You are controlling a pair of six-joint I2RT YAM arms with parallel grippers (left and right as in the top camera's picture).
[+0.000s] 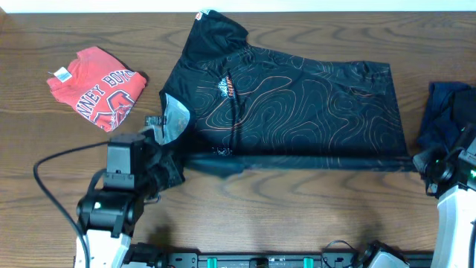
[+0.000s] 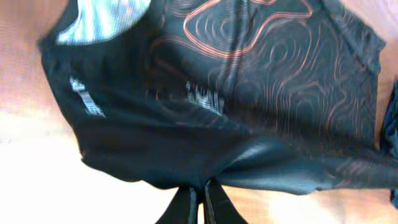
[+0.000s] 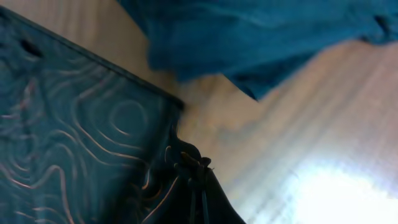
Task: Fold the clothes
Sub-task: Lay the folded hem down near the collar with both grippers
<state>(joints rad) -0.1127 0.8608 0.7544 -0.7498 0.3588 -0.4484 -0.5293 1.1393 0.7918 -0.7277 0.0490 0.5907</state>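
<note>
I am working over the wooden table, where the black T-shirt is lying spread flat across the middle, collar to the left and hem to the right. The navy T-shirt is sitting bunched just beside its right edge, and the red T-shirt is resting folded at the far left, well apart. The left gripper is clamping fully closed on the near-left edge of the black fabric, and the right gripper is pinching the near-right corner equally tight. I am judging three risks: either thin pinch is liable to slip under tension, unequal travel between the arms is likely to skew the fold, and the right arm is risking snagging the navy cloth.
</note>
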